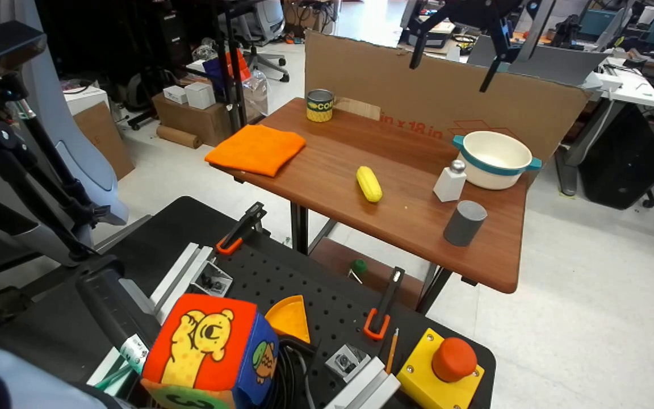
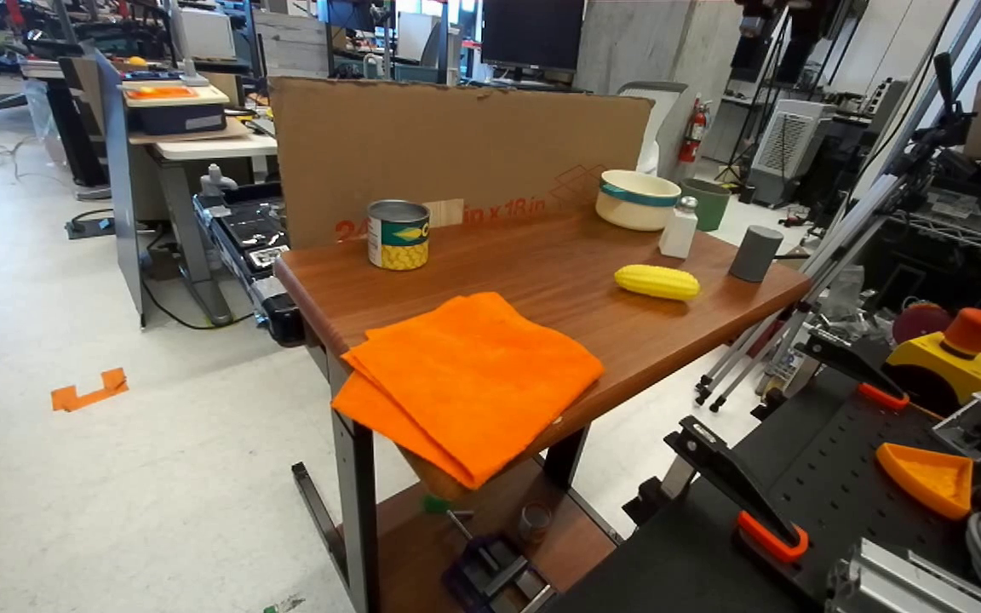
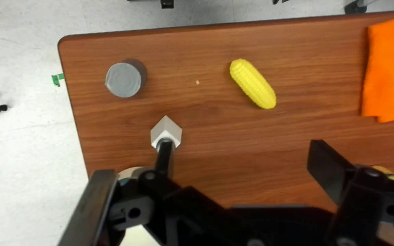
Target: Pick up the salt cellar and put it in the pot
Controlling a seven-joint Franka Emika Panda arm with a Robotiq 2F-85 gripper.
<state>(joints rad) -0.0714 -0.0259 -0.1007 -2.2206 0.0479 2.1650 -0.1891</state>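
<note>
My gripper point(image 1: 448, 78) is hanging above the table point(image 1: 327, 182), its 2 fingers point(image 3: 327, 169) pointing down and standing wide apart. Below me the shaker point(image 1: 449, 184) is standing upright just beside the pot point(image 1: 491, 177); in the wrist view 1 finger is partly hiding the shaker. Also below me, the cup point(image 1: 464, 224) and corn point(image 1: 369, 184) are resting, cardboard point(image 1: 361, 68) is standing along the table's edge, and pale floor point(image 1: 594, 255) is spreading beyond.

Wood-grained table point(image 1: 332, 165), matt cloth point(image 2: 473, 375), smooth pot point(image 1: 491, 177), metal-topped salt cellar point(image 1: 449, 185), bumpy corn point(image 3: 252, 83)
</note>
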